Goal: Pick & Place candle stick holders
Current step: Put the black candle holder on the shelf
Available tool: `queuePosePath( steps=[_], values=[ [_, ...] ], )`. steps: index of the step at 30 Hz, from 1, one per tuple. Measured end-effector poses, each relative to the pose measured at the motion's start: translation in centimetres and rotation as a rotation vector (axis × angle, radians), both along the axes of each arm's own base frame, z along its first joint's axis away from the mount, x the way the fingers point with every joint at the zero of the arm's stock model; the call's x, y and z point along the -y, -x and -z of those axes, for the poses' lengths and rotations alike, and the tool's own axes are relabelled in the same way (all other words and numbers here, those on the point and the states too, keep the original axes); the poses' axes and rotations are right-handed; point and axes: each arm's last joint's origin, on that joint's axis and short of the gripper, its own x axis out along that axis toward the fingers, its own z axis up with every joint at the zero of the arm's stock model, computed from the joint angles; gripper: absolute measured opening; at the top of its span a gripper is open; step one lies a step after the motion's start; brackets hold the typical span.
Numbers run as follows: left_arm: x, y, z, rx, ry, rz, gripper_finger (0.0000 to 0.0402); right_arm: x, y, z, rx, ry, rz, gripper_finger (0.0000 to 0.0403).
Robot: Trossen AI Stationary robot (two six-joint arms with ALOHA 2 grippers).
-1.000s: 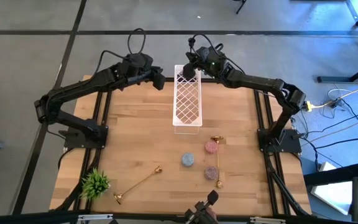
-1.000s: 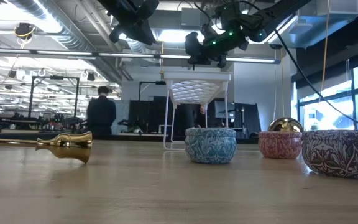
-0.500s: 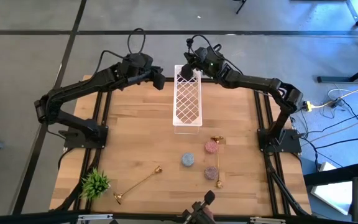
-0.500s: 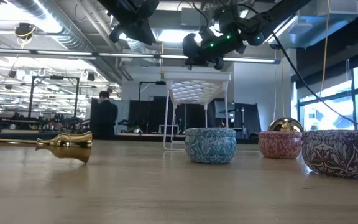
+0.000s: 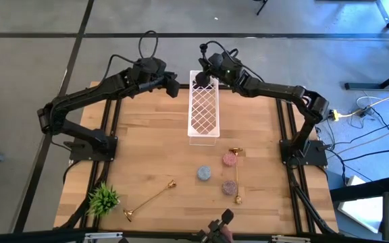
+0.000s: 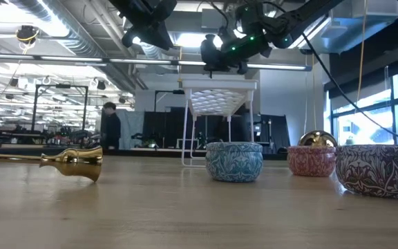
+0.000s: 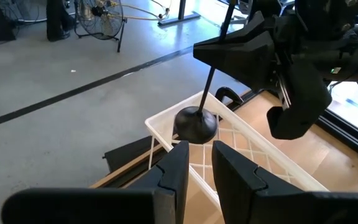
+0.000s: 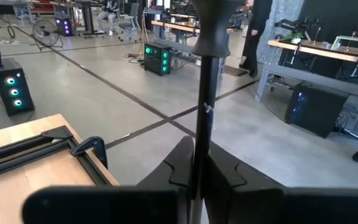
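While the wooden table (image 5: 147,148) sat under both arms, the white wire basket (image 5: 204,108) stood right below the right gripper (image 5: 201,79), at its far end. That gripper was pinching the black candle holder (image 7: 197,122) by the stem, its round base hanging just over the basket's rim. The left gripper (image 5: 173,88) hovered just beside the basket, fingers nearly pressed together with nothing between them. Well away from both grippers, one gold candle holder (image 5: 148,200) lay flat near a green plant tuft (image 5: 103,199), another gold one (image 5: 236,173) lay beside three little patterned tins (image 5: 204,173).
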Motion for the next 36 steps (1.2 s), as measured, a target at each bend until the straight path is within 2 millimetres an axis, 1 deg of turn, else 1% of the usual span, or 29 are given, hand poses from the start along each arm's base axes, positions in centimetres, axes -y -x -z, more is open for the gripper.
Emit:
queuePosePath(
  steps=[8,13,25,31,36],
  values=[
    [0.0,0.0,0.0,0.0,0.0,0.0,0.0065,0.0,0.0,0.0,-0.004,0.0,0.003,0.0046],
    [0.0,0.0,0.0,0.0,0.0,0.0,0.0065,0.0,0.0,0.0,-0.001,0.001,0.003,0.0066],
    [0.0,0.0,0.0,-0.001,0.0,0.0,0.0065,-0.1,0.0,-0.1,0.015,-0.007,0.02,0.0141],
    [0.0,0.0,0.0,-0.001,0.0,0.0,0.0065,-0.9,0.4,-1.0,0.002,-0.006,0.058,0.0169],
    [0.0,0.0,0.0,-0.001,0.0,0.0,0.0065,-1.3,1.1,-1.8,-0.005,-0.041,0.063,0.0176]
  ],
)
